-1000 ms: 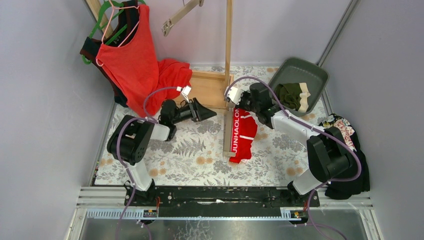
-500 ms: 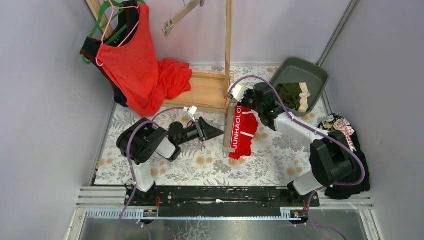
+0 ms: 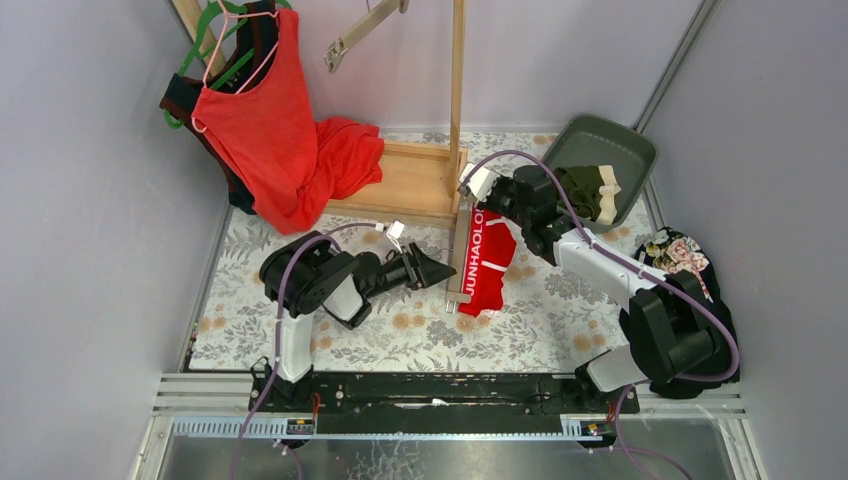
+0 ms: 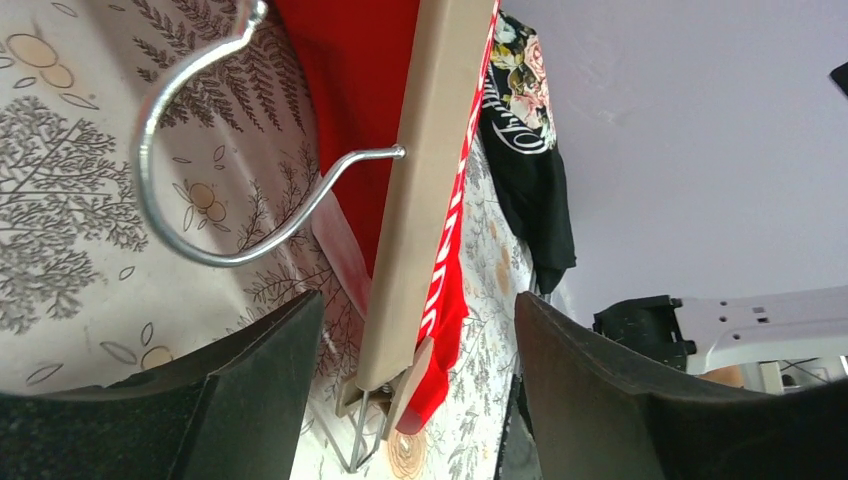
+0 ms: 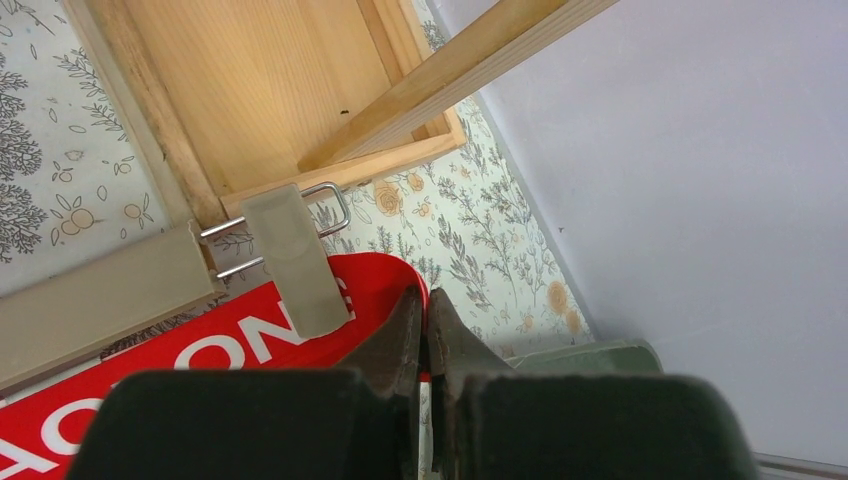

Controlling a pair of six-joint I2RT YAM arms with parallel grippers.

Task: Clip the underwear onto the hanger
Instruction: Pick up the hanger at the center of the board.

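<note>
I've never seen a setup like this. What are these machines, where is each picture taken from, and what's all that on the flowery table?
These are two robot arms bolted at the near edge of a flowered table. The wide picture looks down from above and behind them; the other two come from cameras on the wrists. On the table lies a wooden clip hanger with red briefs along it. The right end effector is shut on the briefs' waistband end. The left end effector stands open, its fingers either side of the hanger's bar. Olive briefs lie in a grey tub; a red tank top hangs at the back left.
</note>
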